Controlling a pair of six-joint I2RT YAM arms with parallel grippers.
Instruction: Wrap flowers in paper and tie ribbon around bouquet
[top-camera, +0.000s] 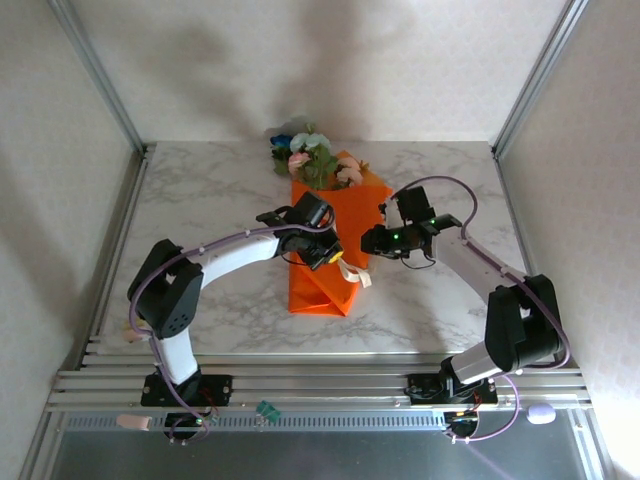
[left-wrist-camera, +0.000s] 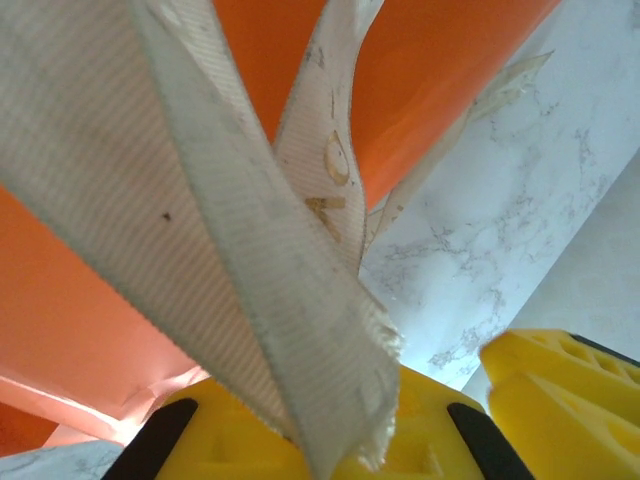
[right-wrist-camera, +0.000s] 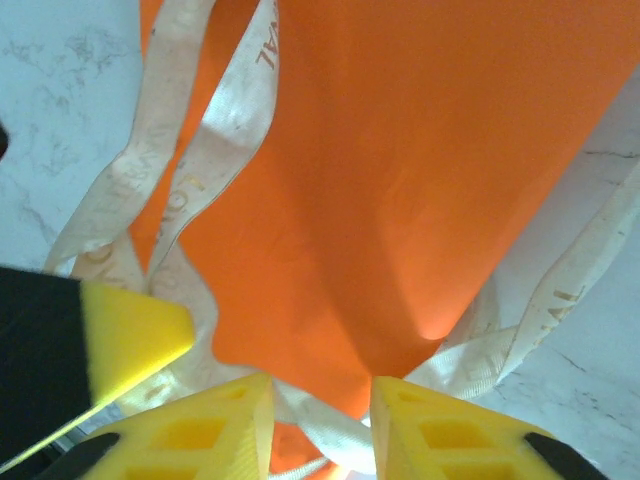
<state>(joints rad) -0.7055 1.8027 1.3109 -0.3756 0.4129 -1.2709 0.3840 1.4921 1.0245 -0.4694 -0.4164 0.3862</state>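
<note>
Top view, white-marbled desk (top-camera: 200, 200). Left tool (top-camera: 340, 262) sits over the middle of the bouquet (top-camera: 322, 292), fingers together. Its wrist view shows the cream ribbon (top-camera: 362, 277) pinched at the yellow fingertips, with the frayed end just past them and the strip running up toward 11 o'clock across the orange paper (left-wrist-camera: 450, 80). Bouquet lies flat at desk centre, long axis 12 to 6 o'clock. The wide mouth is at 12, where the flowers (top-camera: 308, 155) spill out (pink, white, pale green, one blue at 10 o'clock of the bunch); the folded narrow end is at 6. A loose bit of ribbon shows at the cone's 3 o'clock edge, just beside the left tool. Right tool (top-camera: 374, 240) is at 3 o'clock of the cone, by its edge; contact cannot be told from above. Its wrist view: fingers apart, with the paper's pointed fold and a ribbon strand lying in the gap. Further strands with faint printed lettering cross the paper at 10 o'clock and trail onto the desk at 4 o'clock.
</note>
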